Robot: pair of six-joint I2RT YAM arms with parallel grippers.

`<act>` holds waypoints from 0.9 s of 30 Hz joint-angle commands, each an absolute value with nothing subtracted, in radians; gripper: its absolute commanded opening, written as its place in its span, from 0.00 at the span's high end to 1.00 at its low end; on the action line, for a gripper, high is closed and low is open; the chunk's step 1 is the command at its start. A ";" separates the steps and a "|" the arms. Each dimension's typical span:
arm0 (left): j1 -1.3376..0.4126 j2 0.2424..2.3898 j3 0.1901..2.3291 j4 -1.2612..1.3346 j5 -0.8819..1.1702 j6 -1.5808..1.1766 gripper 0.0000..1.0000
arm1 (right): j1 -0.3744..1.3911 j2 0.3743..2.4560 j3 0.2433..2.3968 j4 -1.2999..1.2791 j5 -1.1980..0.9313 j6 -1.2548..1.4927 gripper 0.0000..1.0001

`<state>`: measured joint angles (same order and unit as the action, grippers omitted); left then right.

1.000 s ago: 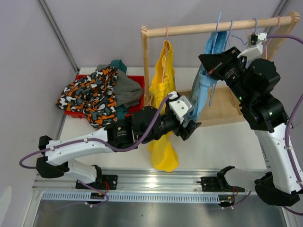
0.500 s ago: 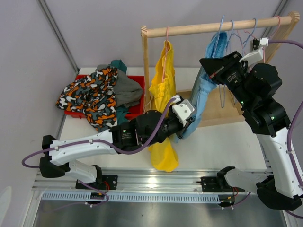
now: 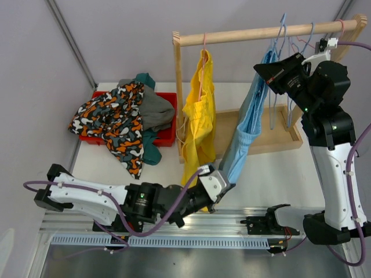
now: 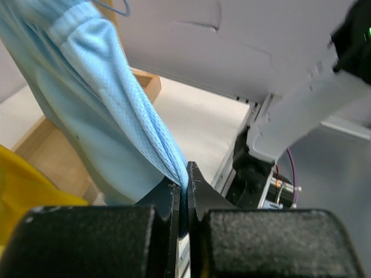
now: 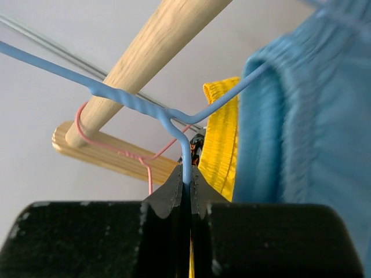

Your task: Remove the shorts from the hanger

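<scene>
Light blue shorts hang from a blue wire hanger under the wooden rail, stretched in a slant toward the table's near edge. My left gripper is shut on their lower hem, and the left wrist view shows the blue fabric pinched in the left gripper. My right gripper is up at the rail. In its wrist view the right gripper is shut on the hanger's wire, just below the twisted neck. Yellow shorts hang on a pink hanger further left.
A red tray at the back left holds camouflage shorts, grey shorts and dark teal shorts. Bare wire hangers hang at the rail's right end. The rack's wooden base lies under the right arm.
My left gripper shut on the blue shorts' hem and pulled it down toward the near edge, stretching the shorts. The right gripper moved slightly right with the hanger.
</scene>
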<state>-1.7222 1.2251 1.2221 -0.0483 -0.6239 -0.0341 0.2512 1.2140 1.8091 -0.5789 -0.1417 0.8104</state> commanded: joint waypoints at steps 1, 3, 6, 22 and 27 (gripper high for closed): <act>-1.805 1.267 1.168 -0.051 -0.664 -0.129 1.00 | 0.169 1.233 1.888 -0.425 -0.184 0.824 1.00; -1.807 1.285 1.157 -0.034 -0.652 -0.164 1.00 | 0.153 1.227 1.879 -0.426 -0.204 0.834 1.00; -1.807 1.325 1.153 -0.008 -0.641 -0.160 1.00 | 0.150 1.200 1.841 -0.423 -0.209 0.838 1.00; -1.376 1.546 1.563 -0.216 -0.606 -0.124 1.00 | 0.149 0.845 1.583 -0.633 -0.459 0.939 1.00; -1.304 1.569 1.548 -0.252 -0.589 -0.132 1.00 | 0.149 0.867 1.689 -0.664 -0.554 1.007 1.00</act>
